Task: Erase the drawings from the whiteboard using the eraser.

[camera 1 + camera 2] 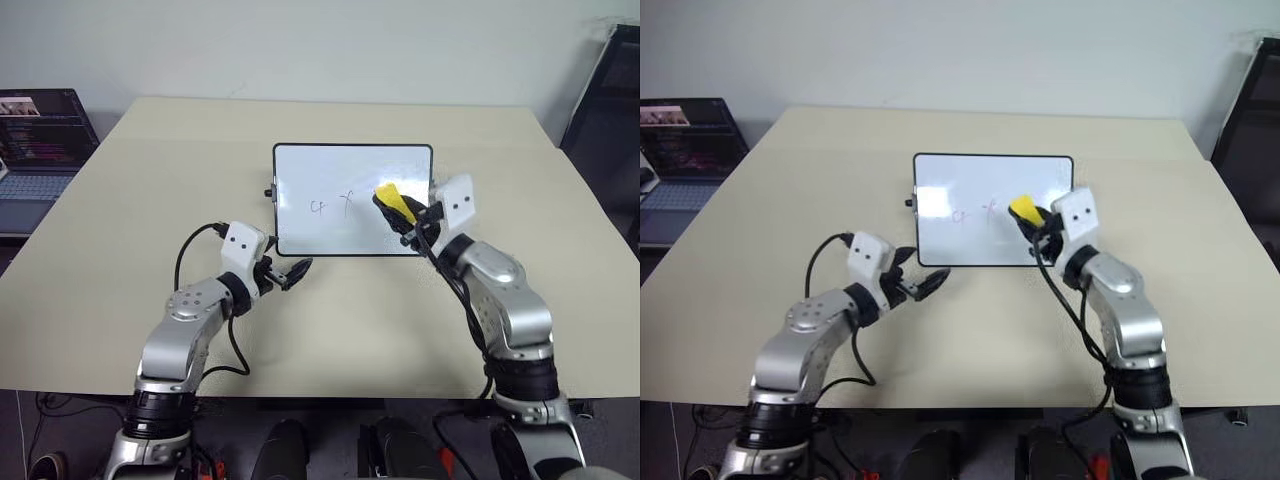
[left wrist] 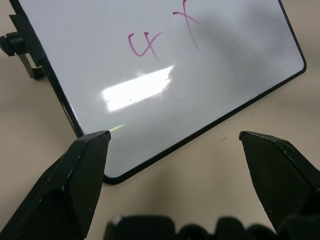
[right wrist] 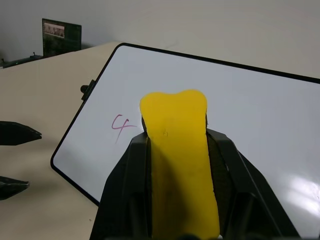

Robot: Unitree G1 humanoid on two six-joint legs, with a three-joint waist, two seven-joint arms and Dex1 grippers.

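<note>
1. The table (image 1: 120,260) takes up most of the head view, a pale top carrying everything I work on. A laptop (image 1: 40,140) sits off it at the far left edge of the frame, out of my way.

2. The whiteboard (image 1: 330,195) stands propped up just above the centre of the head view. Propped up, it could tip if I press on it too hard.

3. My right gripper (image 1: 408,213) is at the right end of the board, just right of centre in the frame. Its jaws are clamped tight on the eraser (image 1: 393,197), squeezing the yellow block so it bulges past the tips. I judge that firm pinch is there to stop the block twisting during a wipe.

4. My left gripper (image 1: 292,271) sits below the board's lower left corner, jaws spread wide and holding nothing. From there I could pin the frame if the board slides; that is my guess.

5. The drawings (image 1: 333,206) are faint reddish strokes, a "4" and a cross, in the middle of the board, just left of the eraser. No third mark is visible; the block may cover that spot.
</note>
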